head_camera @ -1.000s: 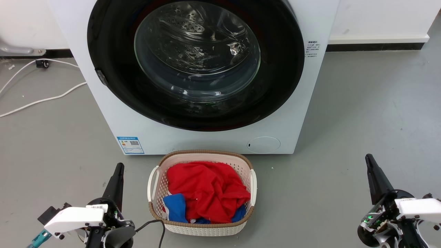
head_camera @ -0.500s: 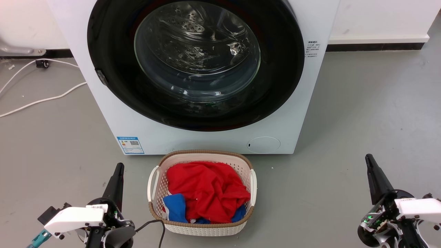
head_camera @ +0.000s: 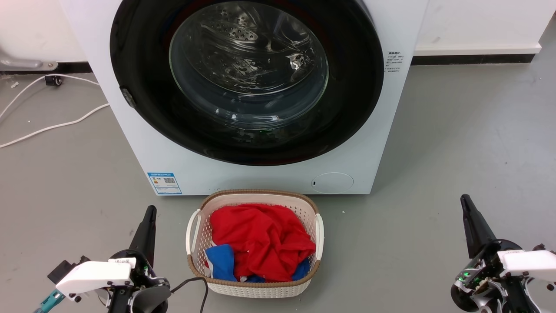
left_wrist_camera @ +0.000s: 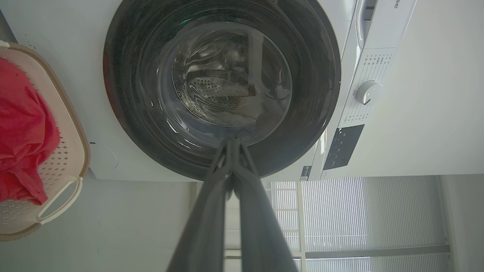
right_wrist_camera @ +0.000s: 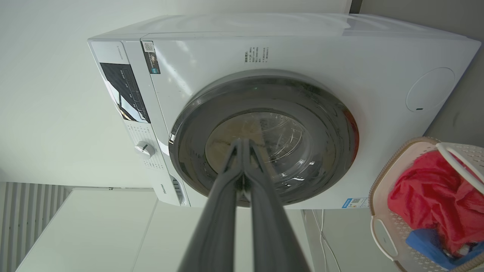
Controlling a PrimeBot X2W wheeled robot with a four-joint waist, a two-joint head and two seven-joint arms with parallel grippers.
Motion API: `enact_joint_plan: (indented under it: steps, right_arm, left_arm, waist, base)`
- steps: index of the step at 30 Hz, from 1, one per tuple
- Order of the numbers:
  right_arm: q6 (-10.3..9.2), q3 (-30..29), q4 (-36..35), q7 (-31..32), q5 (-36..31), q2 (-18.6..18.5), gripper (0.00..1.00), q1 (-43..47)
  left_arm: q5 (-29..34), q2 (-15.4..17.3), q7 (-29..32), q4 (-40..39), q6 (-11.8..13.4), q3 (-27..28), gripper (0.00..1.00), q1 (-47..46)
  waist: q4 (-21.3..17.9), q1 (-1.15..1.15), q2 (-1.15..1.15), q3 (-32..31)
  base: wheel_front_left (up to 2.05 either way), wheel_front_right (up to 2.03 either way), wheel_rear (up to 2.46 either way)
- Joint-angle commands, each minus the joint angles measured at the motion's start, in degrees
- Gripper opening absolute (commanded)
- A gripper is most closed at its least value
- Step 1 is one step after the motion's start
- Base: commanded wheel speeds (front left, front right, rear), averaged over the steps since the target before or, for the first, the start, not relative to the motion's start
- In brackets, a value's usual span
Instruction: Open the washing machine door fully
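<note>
A blue sticker with a QR code point(head_camera: 164, 183) sits low on the white front of the washing machine point(head_camera: 278, 176). The small print point(head_camera: 394, 61) near its right edge is too fine to read. The washing machine door point(head_camera: 246, 78) lies shut against that front, beyond the laundry basket point(head_camera: 254, 193). The left gripper point(head_camera: 150, 211) and right gripper point(head_camera: 464, 200) hang low, well apart from the door. Each has its fingers pressed together, holding nothing.

washing machine door point(head_camera: 139, 100) behind, seemingly flush, basket point(head_camera: 256, 290) before it, clothes point(head_camera: 260, 239) in the basket, cable point(head_camera: 55, 126) away to the left
</note>
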Motion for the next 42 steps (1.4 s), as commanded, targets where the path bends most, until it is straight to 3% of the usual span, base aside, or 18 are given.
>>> enact_joint_plan:
  steps: [1,26,27,42]
  right_arm:
    - [0.19,-0.1,0.0,0.2,-0.1,0.2,0.00,-0.7]
    - [0.19,-0.1,0.1,0.2,-0.2,0.2,0.00,-0.7]
    - [0.01,0.0,0.0,0.1,0.0,0.0,1.00,0.0]
    - [0.02,0.8,-3.2,-2.5,-1.4,-0.2,1.00,2.5]
  left_arm:
    - [0.2,0.0,0.1,0.0,-0.2,0.2,0.00,-0.5]
    - [0.3,0.0,0.1,0.0,-0.2,0.2,0.00,-0.5]
    - [0.0,0.0,0.0,0.0,0.0,0.0,1.00,0.0]
    - [1.6,-0.1,-3.8,-1.6,0.0,-4.3,1.00,0.0]
  waist:
    - [0.0,0.00,0.00,0.0]
    - [0.0,0.00,0.00,0.0]
    - [0.0,0.00,0.00,0.0]
    - [-0.1,0.00,0.00,0.0]
  base:
    - [0.00,0.00,0.00]
    - [0.00,0.00,0.00]
    - [0.00,0.00,0.00]
    - [0.00,0.00,0.00]
